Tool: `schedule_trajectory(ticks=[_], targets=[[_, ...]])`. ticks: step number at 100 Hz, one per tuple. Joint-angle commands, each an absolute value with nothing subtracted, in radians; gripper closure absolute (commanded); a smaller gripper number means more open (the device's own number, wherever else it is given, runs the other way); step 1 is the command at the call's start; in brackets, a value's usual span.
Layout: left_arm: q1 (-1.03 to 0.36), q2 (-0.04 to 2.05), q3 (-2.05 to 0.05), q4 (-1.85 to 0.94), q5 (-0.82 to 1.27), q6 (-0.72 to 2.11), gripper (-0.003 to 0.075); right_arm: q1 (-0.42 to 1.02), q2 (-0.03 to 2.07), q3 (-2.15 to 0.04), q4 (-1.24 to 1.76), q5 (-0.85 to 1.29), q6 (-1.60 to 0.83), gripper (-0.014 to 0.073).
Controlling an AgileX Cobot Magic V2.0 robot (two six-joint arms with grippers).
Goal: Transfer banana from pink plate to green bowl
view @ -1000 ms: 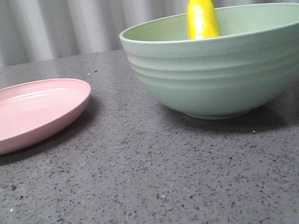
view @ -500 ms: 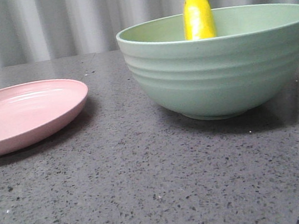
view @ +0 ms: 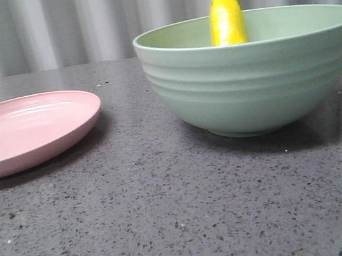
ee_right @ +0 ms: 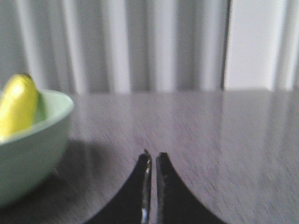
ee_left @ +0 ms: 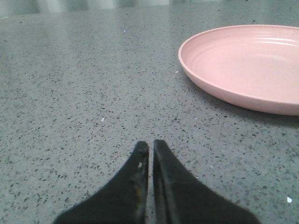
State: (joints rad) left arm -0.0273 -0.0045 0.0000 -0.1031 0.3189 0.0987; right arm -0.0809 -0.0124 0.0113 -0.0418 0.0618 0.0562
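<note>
1. Already the banana (view: 227, 18) stands nearly upright inside the green bowl (view: 251, 84), its dark tip poking above the rim; the pink plate (view: 26, 130) lies bare, apart from the bowl on the speckled desk (view: 184, 216).
2. Judging by its glossy, toy-like skin, the banana is probably light, stiff and somewhat slippery; a hold across its thick middle would likely be surest, not the tapered tip.
3. From the right wrist view, the right claw (ee_right: 151, 158) has its fingers nearly pressed together and grips nothing; the bowl and banana sit off to one side, well apart.
4. By the left wrist view, the left claw (ee_left: 149, 148) is likewise closed and empty, low over the desk near the plate.
5. Transfer looks finished.
</note>
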Motion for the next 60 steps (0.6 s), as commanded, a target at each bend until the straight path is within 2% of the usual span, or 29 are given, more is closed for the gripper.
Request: schedule_trajectory(ticks=[1, 23, 60], targets=[[-0.025, -0.033, 0.011, -0.104, 0.259, 0.089, 0.0741, -0.103, -0.033, 0.030, -0.056, 0.106, 0.059, 0.0660], [-0.025, -0.033, 0.011, -0.104, 0.259, 0.089, 0.0741, -0.107, -0.033, 0.030, -0.056, 0.307, 0.059, 0.0660], [-0.025, -0.033, 0.011, -0.104, 0.259, 0.089, 0.0741, -0.107, -0.033, 0.030, -0.056, 0.307, 0.059, 0.0660]])
